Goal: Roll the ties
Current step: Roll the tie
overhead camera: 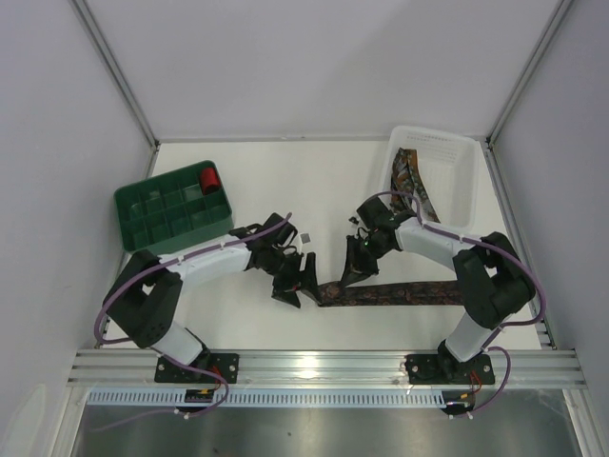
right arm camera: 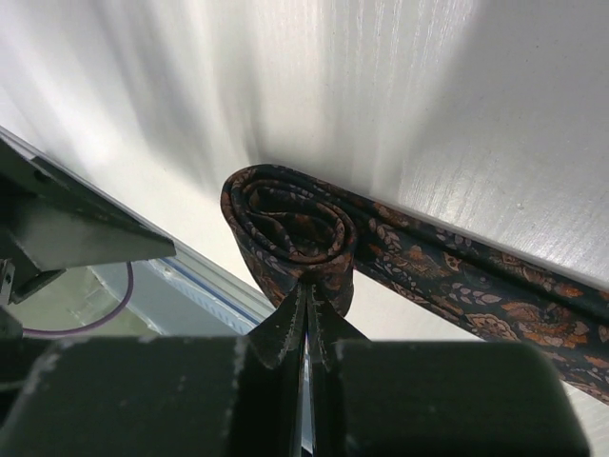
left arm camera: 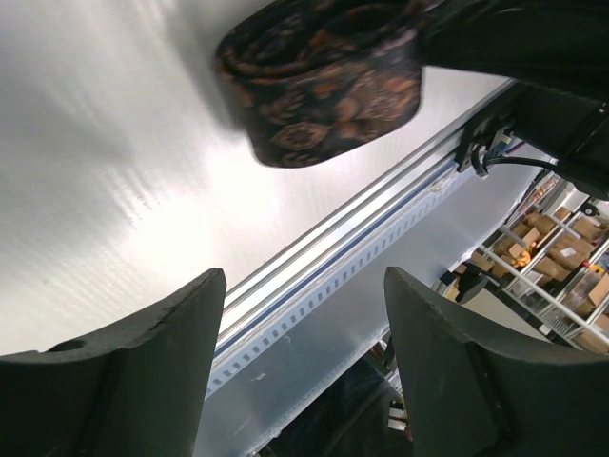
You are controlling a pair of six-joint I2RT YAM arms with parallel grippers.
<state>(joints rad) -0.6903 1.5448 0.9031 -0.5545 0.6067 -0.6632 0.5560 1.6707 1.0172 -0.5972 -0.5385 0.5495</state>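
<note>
While the table (overhead camera: 285,181) bears the tie (overhead camera: 409,292) mostly flat before your right arm, its left end is a roll (right arm camera: 290,224): you're mid-task. Right gripper (right arm camera: 306,303) closed, tips on the roll; left gripper (left arm camera: 304,286) gapes empty. Next, wind on without slackening.

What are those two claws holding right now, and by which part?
The right gripper pinches the tie at its rolled-up end. The left gripper is open and holds nothing.
</note>
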